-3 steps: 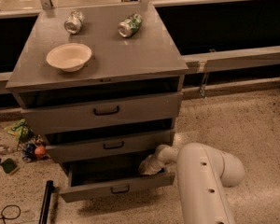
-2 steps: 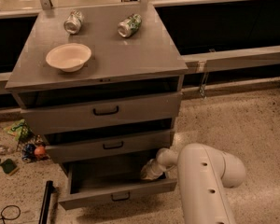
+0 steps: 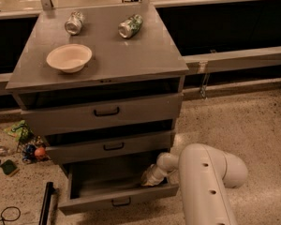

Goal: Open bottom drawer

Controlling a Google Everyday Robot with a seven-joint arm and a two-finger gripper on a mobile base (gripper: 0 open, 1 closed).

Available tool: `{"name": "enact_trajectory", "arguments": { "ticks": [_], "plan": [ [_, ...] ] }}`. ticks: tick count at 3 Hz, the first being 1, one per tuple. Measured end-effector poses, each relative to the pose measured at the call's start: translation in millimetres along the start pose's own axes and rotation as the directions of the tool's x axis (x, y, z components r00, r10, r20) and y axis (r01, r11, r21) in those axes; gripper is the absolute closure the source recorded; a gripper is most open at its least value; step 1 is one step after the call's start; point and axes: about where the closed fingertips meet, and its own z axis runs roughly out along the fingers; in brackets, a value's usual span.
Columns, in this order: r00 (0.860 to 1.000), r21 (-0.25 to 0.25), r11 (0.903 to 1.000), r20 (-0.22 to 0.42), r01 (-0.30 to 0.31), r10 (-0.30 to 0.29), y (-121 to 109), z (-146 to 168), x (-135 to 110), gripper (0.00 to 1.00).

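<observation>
Moved: bottom drawer [image 3: 91, 204] sits further out at cabinet [image 3: 103, 55] base | arm [image 3: 206, 182] bends in from lower right | gripper [image 3: 149, 176] at drawer's front-right corner, grip state cannot be told | drawer long axis left-right, front faces camera.

Left end of the bottom drawer [image 3: 99, 203] lies free
Your gripper [image 3: 149, 176] fills its right end, under the middle drawer [image 3: 84, 150].

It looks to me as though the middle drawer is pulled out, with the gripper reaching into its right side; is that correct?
Not quite. The camera view shows that the bottom drawer is the one pulled out, not the middle drawer. The gripper does reach into the right side of that open drawer.
</observation>
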Motion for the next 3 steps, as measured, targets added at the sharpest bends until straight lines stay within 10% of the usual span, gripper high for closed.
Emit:
{"name": "enact_trajectory", "arguments": {
  "ticks": [3],
  "plan": [
    [0.999,-0.098,0.9945,-0.010,-0.039,0.038,54.2,12.4,4.5,1.00]
  ]
}}
